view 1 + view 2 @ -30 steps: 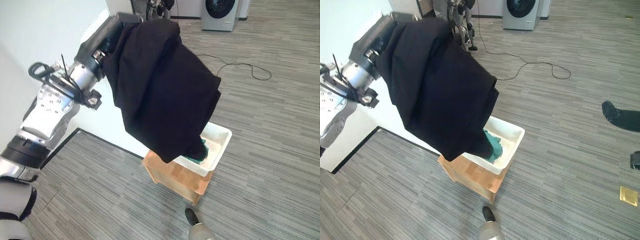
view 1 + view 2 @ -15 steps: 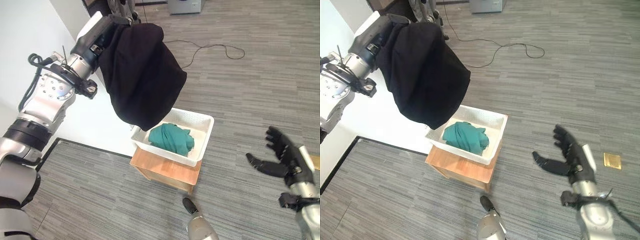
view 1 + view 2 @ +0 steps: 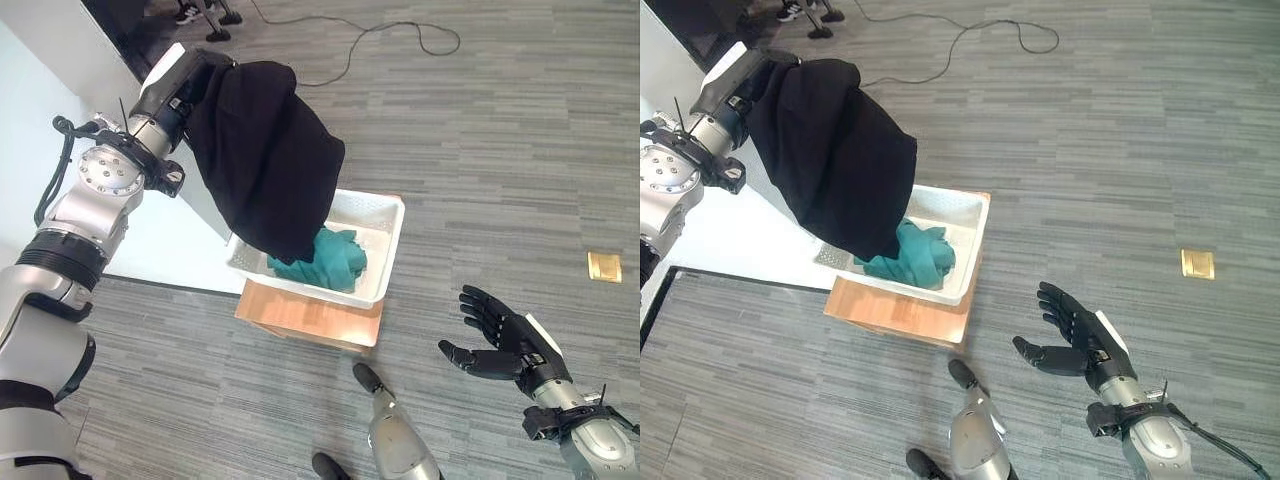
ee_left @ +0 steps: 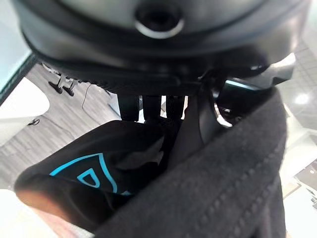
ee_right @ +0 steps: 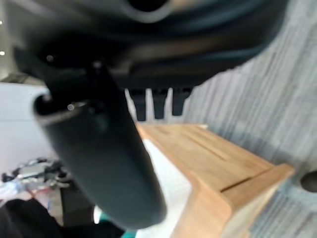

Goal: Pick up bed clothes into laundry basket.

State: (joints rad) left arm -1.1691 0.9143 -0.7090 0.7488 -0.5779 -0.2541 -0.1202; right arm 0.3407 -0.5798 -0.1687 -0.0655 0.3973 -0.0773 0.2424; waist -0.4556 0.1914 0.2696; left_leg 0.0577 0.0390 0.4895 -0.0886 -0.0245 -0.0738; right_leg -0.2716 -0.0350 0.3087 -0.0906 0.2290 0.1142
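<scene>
A large black garment hangs draped over my left hand, which is raised above the left end of the white laundry basket. In the left wrist view the fingers and thumb reach into bunched black cloth. The garment's lower end rests inside the basket against a crumpled green cloth. The basket sits on a low wooden stand. My right hand hovers open and empty over the floor to the right of the stand, palm toward it.
A white wall stands to the left of the stand. A thin cable trails across the grey plank floor at the back. A small brass floor plate is set in the floor on the right.
The whole view has shifted with the camera. My left arm has come down, so the garment's hem now lies in the basket instead of hanging above it. The right hand has dropped a lot, still open.
</scene>
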